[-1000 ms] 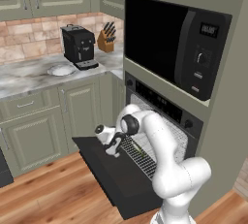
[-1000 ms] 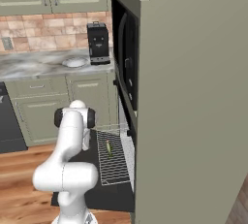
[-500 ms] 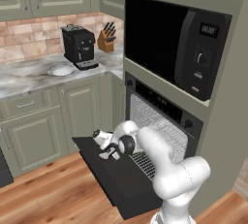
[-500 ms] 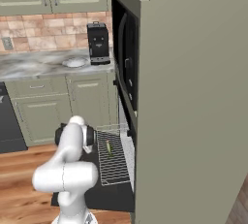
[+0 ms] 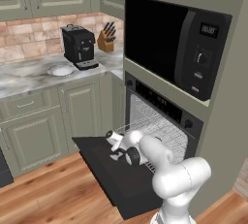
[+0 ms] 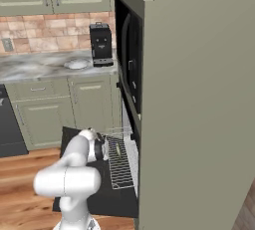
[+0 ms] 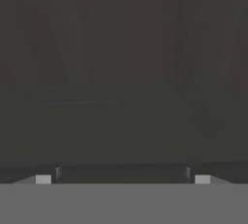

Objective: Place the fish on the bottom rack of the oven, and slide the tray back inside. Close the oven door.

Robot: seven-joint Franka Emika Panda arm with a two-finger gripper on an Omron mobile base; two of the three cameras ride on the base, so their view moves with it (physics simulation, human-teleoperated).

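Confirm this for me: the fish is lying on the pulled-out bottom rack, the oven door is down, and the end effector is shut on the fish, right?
Not quite. The end effector is open and holds nothing, low over the oven door in the left base view. In the right base view the fish lies free on the pulled-out bottom rack. The door is down, as you say.

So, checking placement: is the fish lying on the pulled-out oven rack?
Touching. The right base view shows the fish lying on the rack's wires.
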